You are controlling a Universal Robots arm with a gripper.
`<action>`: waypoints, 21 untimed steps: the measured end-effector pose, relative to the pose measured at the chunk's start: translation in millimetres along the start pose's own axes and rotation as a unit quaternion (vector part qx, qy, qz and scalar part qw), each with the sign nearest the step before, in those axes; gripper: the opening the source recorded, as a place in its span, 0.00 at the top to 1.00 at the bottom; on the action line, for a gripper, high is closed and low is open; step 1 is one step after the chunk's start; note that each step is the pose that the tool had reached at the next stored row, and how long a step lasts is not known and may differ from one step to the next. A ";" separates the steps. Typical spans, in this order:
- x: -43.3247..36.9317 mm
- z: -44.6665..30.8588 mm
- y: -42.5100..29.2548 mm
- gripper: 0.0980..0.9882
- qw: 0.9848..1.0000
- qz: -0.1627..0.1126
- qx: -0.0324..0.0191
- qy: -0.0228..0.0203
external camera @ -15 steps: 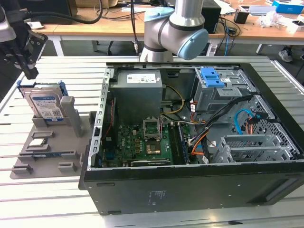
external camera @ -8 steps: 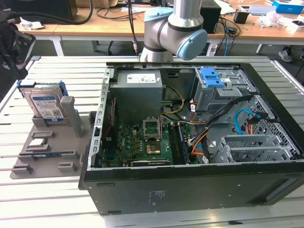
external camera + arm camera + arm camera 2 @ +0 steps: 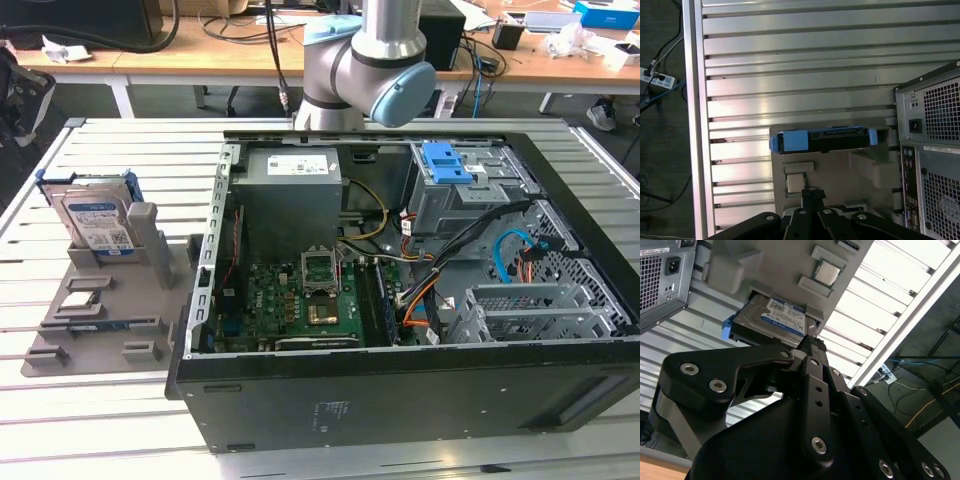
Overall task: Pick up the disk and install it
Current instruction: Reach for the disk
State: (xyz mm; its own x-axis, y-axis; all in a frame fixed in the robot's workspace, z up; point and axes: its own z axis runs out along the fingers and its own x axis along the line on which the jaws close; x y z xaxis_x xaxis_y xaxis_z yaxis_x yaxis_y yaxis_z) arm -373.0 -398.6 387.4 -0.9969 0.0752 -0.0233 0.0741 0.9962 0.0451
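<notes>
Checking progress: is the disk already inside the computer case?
No, the disk stands in the gray holder outside the case.

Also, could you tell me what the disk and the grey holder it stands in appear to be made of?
The disk looks like silvery metal with a dull sheen, a paper label and a blue, probably plastic, frame. The grey holder looks like matte plastic, uniformly coloured.

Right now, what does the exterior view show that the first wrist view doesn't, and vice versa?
Exterior view: the motherboard inside the open computer case, and the label on the disk. First wrist view: the case's rear power socket and a power strip on the floor. Both: the disk on edge in the grey holder beside the case.
</notes>
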 end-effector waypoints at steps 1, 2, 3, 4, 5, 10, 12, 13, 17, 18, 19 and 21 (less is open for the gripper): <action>2.5 0.0 -0.2 0.99 1.000 0.000 0.000 0.000; 5.9 0.1 -0.4 0.99 1.000 0.000 0.000 0.000; 9.2 0.2 -0.7 0.99 1.000 0.000 0.000 0.000; 11.4 0.3 -0.8 0.99 1.000 0.000 0.000 0.000; 14.0 0.4 -1.0 0.99 1.000 0.000 0.000 0.000; 24.9 1.5 -0.8 0.99 1.000 0.000 0.000 0.000; 29.0 2.2 -0.8 0.99 1.000 0.000 0.000 0.000; 30.9 2.5 -0.8 0.99 1.000 0.000 0.000 0.000; 38.1 3.9 -0.5 0.99 1.000 0.000 0.000 0.000; 39.2 4.9 -0.1 0.99 1.000 0.000 0.000 0.000; 39.2 5.2 0.0 0.99 1.000 0.000 0.000 0.000; 38.8 5.5 0.2 0.99 1.000 0.000 0.000 0.000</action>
State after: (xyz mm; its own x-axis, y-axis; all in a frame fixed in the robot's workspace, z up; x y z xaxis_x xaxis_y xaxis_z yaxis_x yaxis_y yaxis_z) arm -411.5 -395.3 381.0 -0.9969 0.0752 -0.0233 0.0741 0.9963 0.0443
